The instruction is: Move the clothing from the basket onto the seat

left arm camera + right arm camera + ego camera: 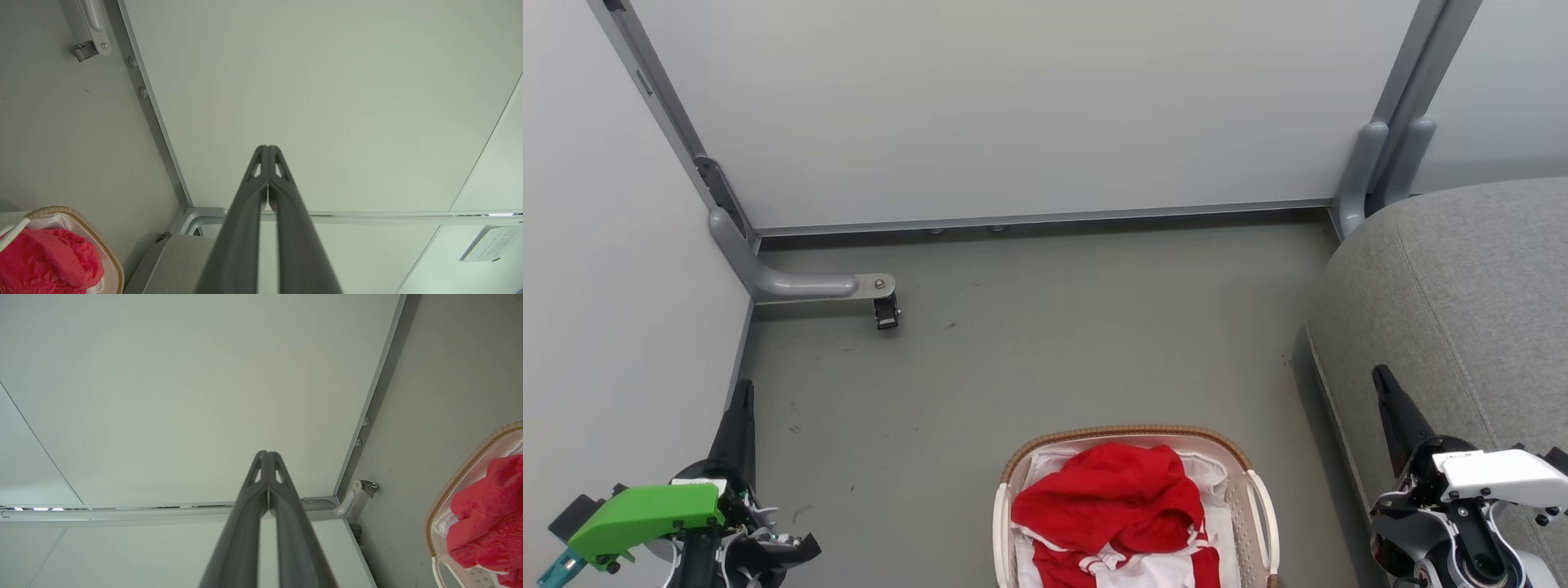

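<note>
In the basket (1131, 429), the clothing (1111, 490) is lying heaped over a white liner (1215, 469), and with the left gripper (742, 392) and right gripper (1380, 377) pressing their fingers together, a deep pinch is risking lifting both.

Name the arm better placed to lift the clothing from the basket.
Probably right. The right tool is nearer the basket than the left tool and beside the seat, where the clothing goes. Both tools are shut.

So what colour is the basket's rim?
Brown, woven-looking; the rim shows best in the head view.
</note>
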